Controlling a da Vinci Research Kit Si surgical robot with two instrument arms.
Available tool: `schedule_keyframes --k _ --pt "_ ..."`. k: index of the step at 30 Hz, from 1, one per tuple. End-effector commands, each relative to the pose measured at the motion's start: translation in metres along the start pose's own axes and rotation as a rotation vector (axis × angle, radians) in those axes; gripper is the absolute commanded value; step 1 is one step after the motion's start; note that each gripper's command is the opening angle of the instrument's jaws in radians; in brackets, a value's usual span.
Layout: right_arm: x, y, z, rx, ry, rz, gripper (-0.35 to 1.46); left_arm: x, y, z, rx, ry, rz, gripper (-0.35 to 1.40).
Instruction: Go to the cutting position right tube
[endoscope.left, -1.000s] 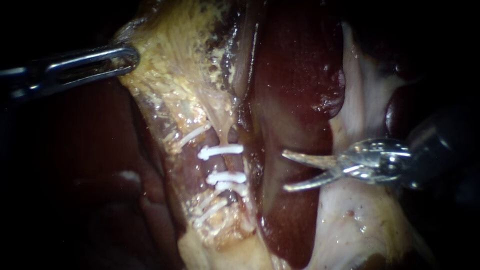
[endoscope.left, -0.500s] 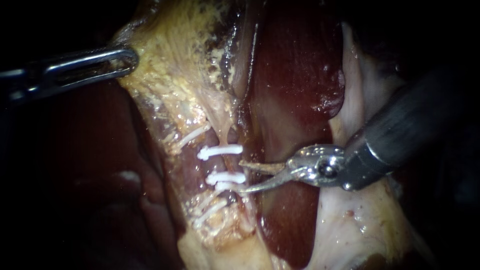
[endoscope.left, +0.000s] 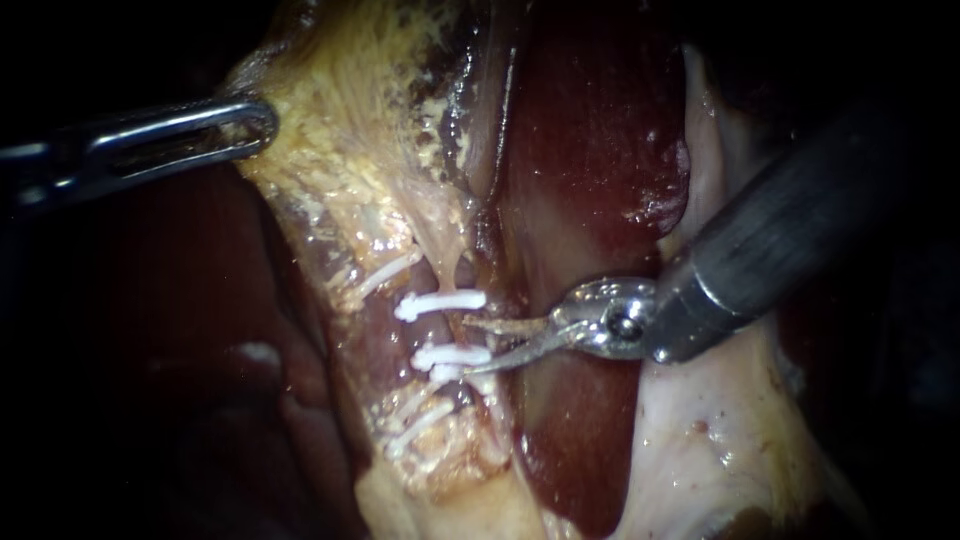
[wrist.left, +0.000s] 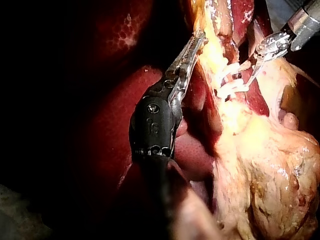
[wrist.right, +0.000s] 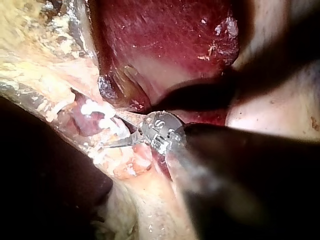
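Observation:
The right tube (endoscope.left: 458, 330) runs down the yellowish tissue and carries white clips: one (endoscope.left: 440, 303) above and two close together (endoscope.left: 453, 356) below. My right instrument (endoscope.left: 467, 346) comes in from the upper right with its two thin blades open. Their tips reach the tube's right edge at the gap between the upper and lower clips; the lower blade lies over the lower clips. In the right wrist view the blades (wrist.right: 112, 130) sit against the clips (wrist.right: 93, 107). My left instrument (endoscope.left: 256, 118) has its jaws shut on the yellow tissue's edge (wrist.left: 196, 42).
Dark red liver (endoscope.left: 590, 150) lies just behind the right instrument's shaft. Pale glistening tissue (endoscope.left: 700, 440) sits under it. Another tube with white clips (endoscope.left: 415, 425) lies to the left of the clipped one. Lumpy yellow fat (wrist.left: 270, 175) hangs beside the left instrument.
My right instrument has moved left across the liver until its blade tips reach the clipped tube, and the blades have narrowed. The left instrument and tissue have stayed put.

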Motion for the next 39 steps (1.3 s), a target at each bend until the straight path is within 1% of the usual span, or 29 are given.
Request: schedule_keyframes --k 1,4,11,14,16,26,30,34,39 --pt "0.0001 0.0001 0.0002 0.0 0.0 0.001 1.39 0.0001 0.0 0.0 -0.001 0.0 0.0 -0.35" --pt "0.0004 0.0001 0.0009 0.011 -0.009 0.0 1.39 0.0001 0.0 0.0001 -0.001 0.0 0.0 -0.35" --pt "0.0004 -0.0002 0.0018 0.082 -0.023 -0.08 1.29 0.0001 0.0 0.0 -0.001 0.0 0.0 -0.35" --pt "0.0005 -0.0002 0.0019 0.095 -0.027 -0.12 1.22 0.0001 0.0 0.0001 -0.001 0.0 0.0 -0.35" --pt "0.0007 -0.0001 0.0022 0.099 -0.023 -0.129 1.19 0.0001 0.0001 0.0001 -0.001 0.0 0.0 -0.35" --pt "0.0023 0.0002 0.0043 0.114 0.023 -0.128 1.19 0.0001 0.0001 0.0001 -0.001 0.0 0.0 -0.35" --pt "0.0026 0.0002 0.0046 0.115 0.033 -0.129 1.19 0.0002 0.0011 0.0002 0.001 0.001 0.001 -0.35" --pt "0.0026 0.0003 0.0047 0.114 0.033 -0.129 1.17 0.0002 0.0022 0.0002 0.003 0.002 0.001 -0.35" --pt "0.0029 0.0005 0.0049 0.118 0.042 -0.128 1.15 0.0003 0.0022 0.0002 0.002 0.001 0.001 -0.35"
